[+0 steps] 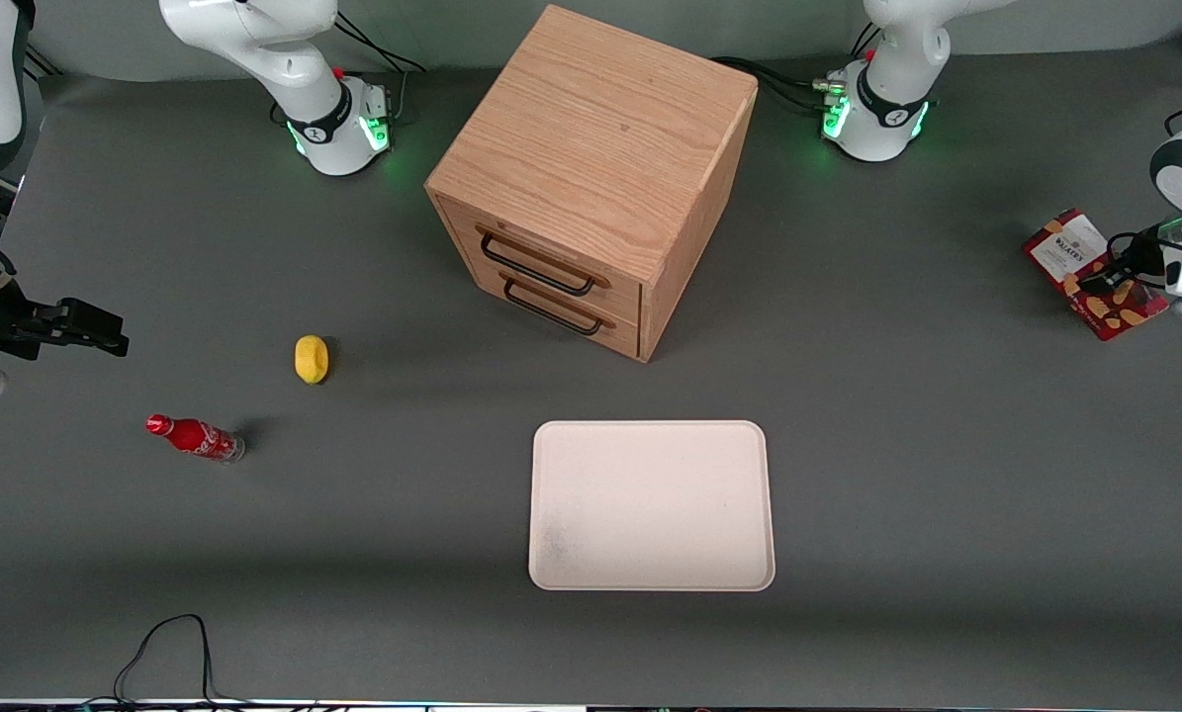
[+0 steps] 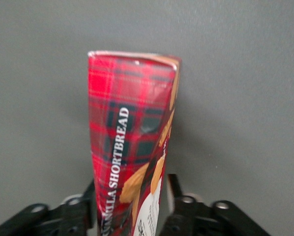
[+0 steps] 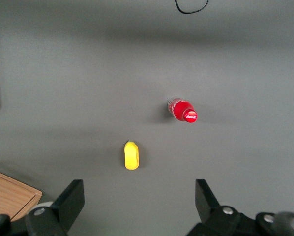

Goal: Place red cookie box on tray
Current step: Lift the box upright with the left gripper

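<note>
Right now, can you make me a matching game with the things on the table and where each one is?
Things:
1. red cookie box
2. tray
3. yellow lemon
4. red soda bottle

Places:
A. standing upright, nearer the front camera than the lemon
B. held in the gripper, its jaws shut on it, at the working arm's end of the table
C. between the bottle and the wooden drawer cabinet
D. flat on the table, in front of the drawer cabinet, with nothing on it

Pairs: 1-B, 2-D, 3-C, 4-A
</note>
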